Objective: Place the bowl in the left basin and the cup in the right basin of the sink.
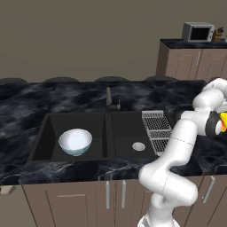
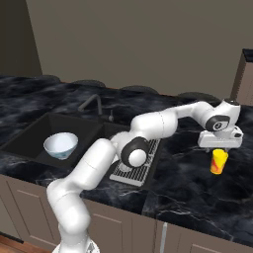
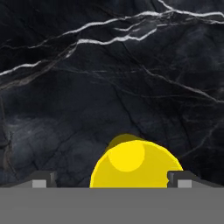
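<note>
Two task things lie well apart: the bowl (image 1: 75, 141) sits upright on the floor of the left basin (image 1: 51, 128), while the cup (image 2: 218, 161) stands on the tabletop (image 2: 197, 183) well to the right of the sink (image 1: 102, 157), nearer the front edge than the back. In the right base view the cup is yellow with a reddish mark on its side and leans a little. The tool (image 2: 219, 145) hangs straight above it, pointing down, with its fingers spread wide; in the hand view the two dark fingertips (image 3: 43, 178) stand on either side of the cup's mouth without touching it, so nothing is gripped. The right basin (image 1: 128, 133) holds its round silver drain (image 1: 138, 146) and a wire rack. The rack (image 1: 156, 125) lies along the basin's right side, and the arm's elbow passes over it. A dark faucet (image 1: 109, 100) rises behind the central divider. Beyond the tabletop's right end, a separate cabinet (image 1: 190, 62) carries a microwave (image 1: 198, 32). Below the front edge run pale wood cabinet doors (image 1: 80, 199) with slim metal handles
</note>
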Tool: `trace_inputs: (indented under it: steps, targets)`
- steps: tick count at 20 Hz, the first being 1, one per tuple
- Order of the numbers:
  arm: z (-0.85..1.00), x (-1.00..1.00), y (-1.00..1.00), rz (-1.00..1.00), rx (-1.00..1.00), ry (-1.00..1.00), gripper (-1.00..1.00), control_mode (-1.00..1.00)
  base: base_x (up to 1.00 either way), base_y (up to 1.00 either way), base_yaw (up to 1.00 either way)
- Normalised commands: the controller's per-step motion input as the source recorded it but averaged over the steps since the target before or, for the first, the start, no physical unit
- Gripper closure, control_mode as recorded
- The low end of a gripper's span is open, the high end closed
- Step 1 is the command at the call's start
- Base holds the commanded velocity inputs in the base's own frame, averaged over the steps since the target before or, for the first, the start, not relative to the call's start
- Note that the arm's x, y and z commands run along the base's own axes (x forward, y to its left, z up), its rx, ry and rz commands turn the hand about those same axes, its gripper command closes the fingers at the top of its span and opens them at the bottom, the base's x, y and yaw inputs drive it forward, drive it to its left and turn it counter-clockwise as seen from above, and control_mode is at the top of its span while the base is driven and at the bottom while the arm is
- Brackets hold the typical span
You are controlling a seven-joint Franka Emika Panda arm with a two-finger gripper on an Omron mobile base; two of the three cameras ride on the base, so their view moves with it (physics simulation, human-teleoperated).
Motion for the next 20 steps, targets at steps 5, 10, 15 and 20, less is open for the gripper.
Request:
trace_inputs:
  steps: [5,10,15,20]
  targets:
    - [0.0,-0.1,0.07,-0.12,0.0,-0.02,-1.0,-1.0,0.0,0.0,0.0]
    - [-0.11,-0.01,0.16,-0.09,0.0,-0.01,-1.0,-1.0,0.0,0.0,0.0]
    - [-0.21,0.11,0.16,-0.04,0.0,-0.02,-1.0,-1.0,0.0,0.0,0.0]
    - [-0.27,0.14,0.05,-0.01,0.0,0.0,-1.0,-1.0,0.0,0.0,0.0]
